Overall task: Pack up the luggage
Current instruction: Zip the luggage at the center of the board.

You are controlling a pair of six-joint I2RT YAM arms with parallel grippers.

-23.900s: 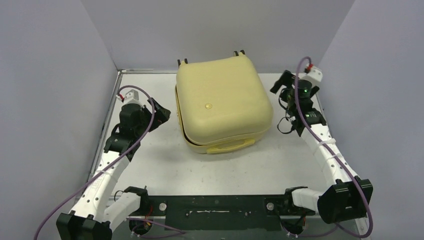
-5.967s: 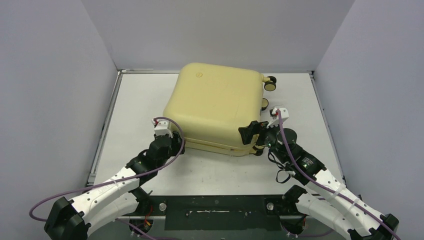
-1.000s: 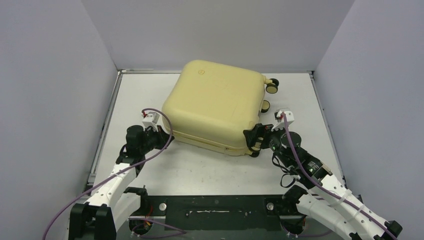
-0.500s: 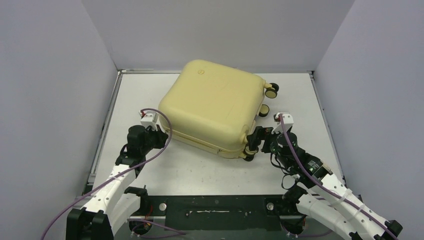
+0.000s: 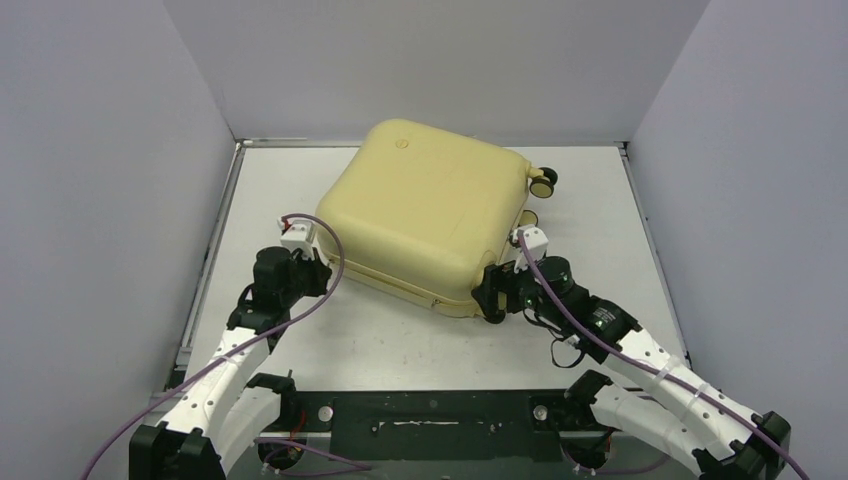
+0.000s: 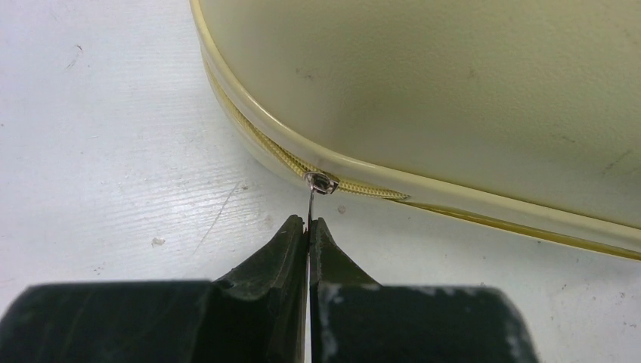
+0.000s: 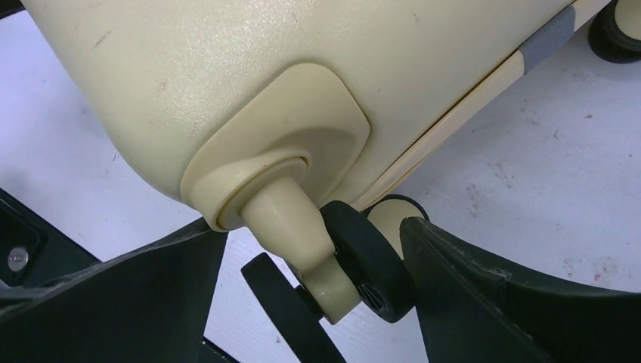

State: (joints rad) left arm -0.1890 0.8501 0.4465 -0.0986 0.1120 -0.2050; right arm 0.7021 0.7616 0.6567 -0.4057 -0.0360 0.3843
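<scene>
The luggage (image 5: 425,210), a pale yellow hard-shell suitcase, lies flat and closed at the table's middle, turned a little askew. My left gripper (image 5: 316,272) sits at its near-left corner. In the left wrist view it (image 6: 308,224) is shut on the thin metal zipper pull (image 6: 311,203), which hangs from the slider (image 6: 322,182) on the suitcase's side seam (image 6: 249,132). My right gripper (image 5: 490,296) is at the near-right corner. In the right wrist view it (image 7: 314,253) stands open, its fingers (image 7: 151,287) on either side of a black-and-cream caster wheel (image 7: 363,265).
Grey walls close in the white table (image 5: 300,190) on the left, back and right. Two more wheels (image 5: 542,180) stick out from the suitcase's far-right side. A black base plate (image 5: 430,412) runs along the near edge between the arm mounts.
My right gripper has moved left onto the near-right caster wheel and its jaws have narrowed a little. The suitcase has turned a lot. The left gripper has closed on the zipper pull.
</scene>
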